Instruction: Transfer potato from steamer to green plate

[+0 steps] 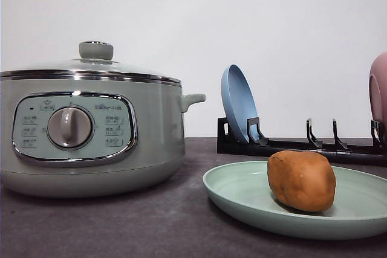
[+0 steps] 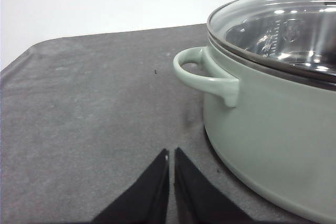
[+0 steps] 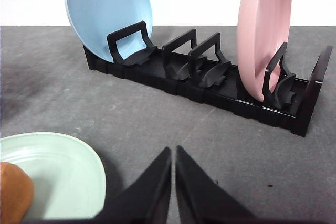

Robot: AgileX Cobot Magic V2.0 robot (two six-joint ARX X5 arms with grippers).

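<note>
The orange-brown potato (image 1: 302, 180) lies on the pale green plate (image 1: 242, 188) at the front right of the table; its edge (image 3: 13, 192) also peeks in on the plate (image 3: 63, 163) in the right wrist view. The sage-green steamer (image 1: 91, 134) stands at the left with its glass lid on. My left gripper (image 2: 171, 153) is shut and empty, low over the grey table beside the steamer's small handle (image 2: 202, 74). My right gripper (image 3: 174, 150) is shut and empty too, just off the plate's rim and facing the rack.
A black dish rack (image 1: 302, 146) stands behind the plate, holding a blue plate (image 1: 239, 104) upright at its left end and a pink plate (image 3: 262, 30) at its right. Grey table surface (image 2: 89, 103) stretches past the steamer's handle.
</note>
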